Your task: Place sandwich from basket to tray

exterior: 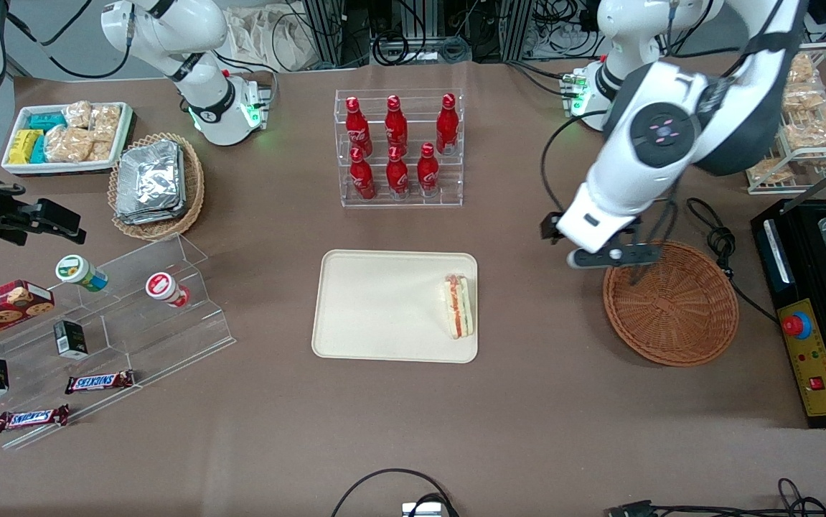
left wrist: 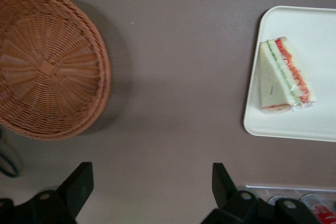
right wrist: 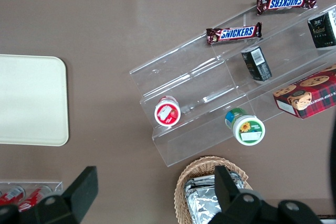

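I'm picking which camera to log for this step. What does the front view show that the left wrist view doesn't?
Unlike the left wrist view, the front view shows all the red bottles, the Snickers bars and the foil-packet basket. Both views show the open gripper with nothing between its fingers, above bare table. Both show the sandwich lying on the tray, near the edge toward the empty basket, with the gripper beside that basket.
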Action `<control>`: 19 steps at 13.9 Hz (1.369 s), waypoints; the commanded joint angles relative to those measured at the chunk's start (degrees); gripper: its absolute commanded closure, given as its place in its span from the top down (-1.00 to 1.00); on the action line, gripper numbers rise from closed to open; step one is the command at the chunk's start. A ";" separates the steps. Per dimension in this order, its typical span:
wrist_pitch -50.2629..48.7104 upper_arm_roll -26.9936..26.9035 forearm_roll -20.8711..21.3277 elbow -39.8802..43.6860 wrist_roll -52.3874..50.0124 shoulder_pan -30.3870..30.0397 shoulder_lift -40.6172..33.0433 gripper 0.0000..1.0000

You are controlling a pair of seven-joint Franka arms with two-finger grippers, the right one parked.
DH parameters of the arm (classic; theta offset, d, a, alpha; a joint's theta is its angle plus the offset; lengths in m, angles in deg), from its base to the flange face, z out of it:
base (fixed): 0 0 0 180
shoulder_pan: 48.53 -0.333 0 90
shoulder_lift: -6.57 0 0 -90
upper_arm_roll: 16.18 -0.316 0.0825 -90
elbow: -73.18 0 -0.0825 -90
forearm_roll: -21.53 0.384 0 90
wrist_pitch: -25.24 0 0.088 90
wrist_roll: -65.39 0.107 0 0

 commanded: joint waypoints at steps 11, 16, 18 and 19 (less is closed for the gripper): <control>-5.29 -0.25 -2.59 0.67 14.65 -7.68 -2.62 1.00; -6.70 -21.30 -2.50 -0.13 20.37 10.56 -4.99 1.00; -7.13 -24.86 -2.50 -0.13 24.31 12.80 -6.66 1.00; -8.09 -25.91 -2.50 -0.04 26.51 12.80 -7.01 1.00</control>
